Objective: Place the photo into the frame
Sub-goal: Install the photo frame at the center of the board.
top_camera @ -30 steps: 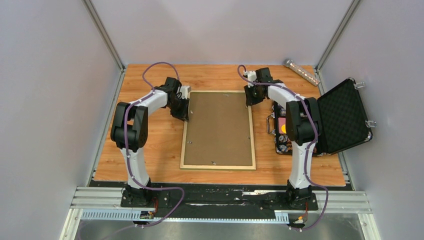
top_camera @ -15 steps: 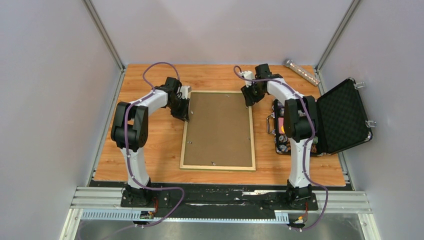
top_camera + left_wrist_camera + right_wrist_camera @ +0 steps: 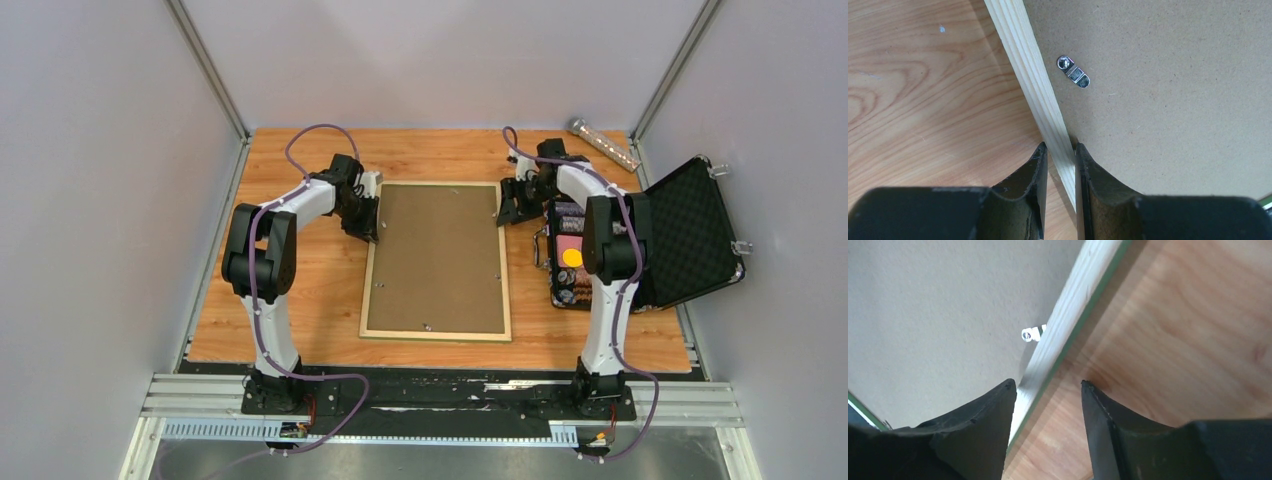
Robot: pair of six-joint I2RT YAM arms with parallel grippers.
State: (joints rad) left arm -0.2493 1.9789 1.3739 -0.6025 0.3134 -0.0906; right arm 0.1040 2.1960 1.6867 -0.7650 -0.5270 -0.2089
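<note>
The frame (image 3: 436,332) lies back-up in the middle of the table, its pale wood rails around a brown backing board (image 3: 436,258). The photo is hidden. My left gripper (image 3: 372,225) is at the upper part of the left rail. In the left wrist view this gripper (image 3: 1060,147) is shut on the rail (image 3: 1023,55), beside a small metal turn clip (image 3: 1073,71). My right gripper (image 3: 507,210) is at the upper right rail. In the right wrist view it (image 3: 1048,384) stands open, its fingers either side of the rail's (image 3: 1083,285) green outer edge, holding nothing.
An open black case (image 3: 690,232) stands at the right edge with small coloured items (image 3: 570,255) in its tray, close to my right arm. A clear tube (image 3: 603,143) lies at the back right corner. Grey walls enclose the table on three sides.
My right gripper has opened and shifted a little nearer along the frame's right rail. The left arm and the frame have not moved.
</note>
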